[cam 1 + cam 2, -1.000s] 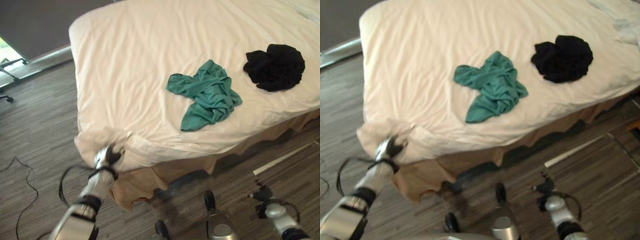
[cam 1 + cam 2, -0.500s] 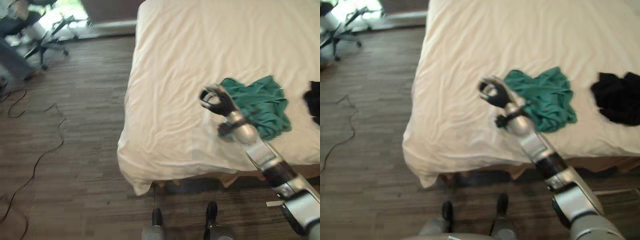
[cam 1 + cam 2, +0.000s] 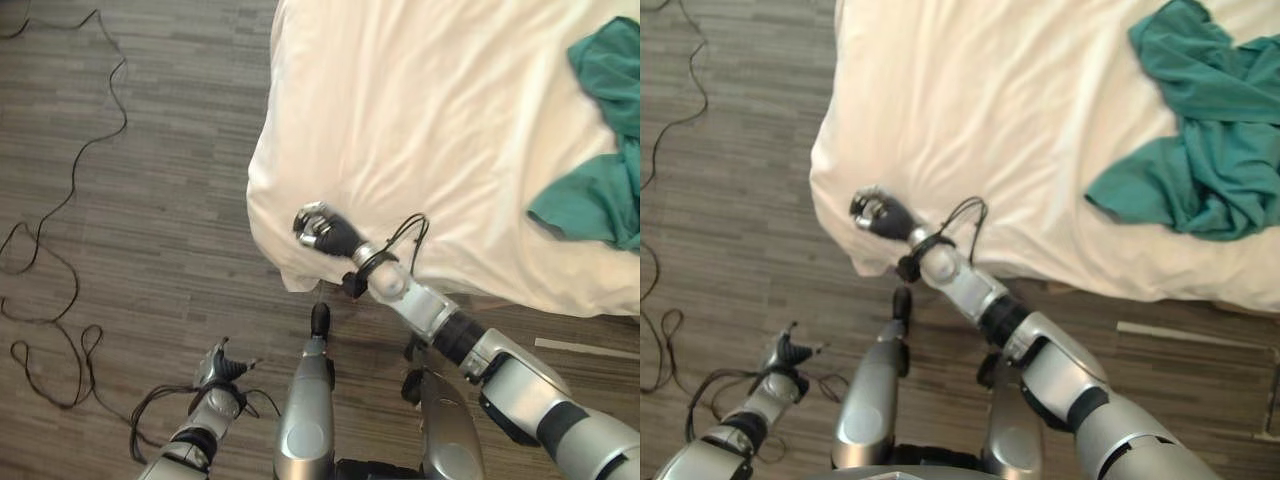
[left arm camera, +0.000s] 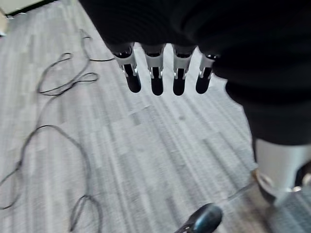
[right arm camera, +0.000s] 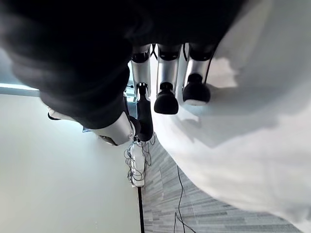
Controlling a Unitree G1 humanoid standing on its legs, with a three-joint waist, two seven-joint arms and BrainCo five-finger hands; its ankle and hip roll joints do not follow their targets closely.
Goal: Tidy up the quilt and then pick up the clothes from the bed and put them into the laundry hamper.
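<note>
The white quilt (image 3: 420, 100) covers the bed, and its near left corner (image 3: 275, 215) hangs over the edge. My right hand (image 3: 322, 230) hovers at that corner with its fingers curled; the right wrist view shows the dark fingertips (image 5: 166, 103) bent in front of the white quilt (image 5: 252, 136) with nothing pinched. A green garment (image 3: 1200, 150) lies crumpled on the quilt at the far right. My left hand (image 3: 222, 365) hangs low over the wooden floor left of the bed, with its fingers (image 4: 155, 77) straight and nothing in them.
A thin black cable (image 3: 60, 200) winds across the wooden floor (image 3: 150, 150) left of the bed. A pale strip (image 3: 1170, 335) lies on the floor under the bed's near edge.
The view has swung toward the bed's near left corner. My left hand has let go of the quilt corner and dropped toward the floor. My right hand moved from beside the green garment to the corner.
</note>
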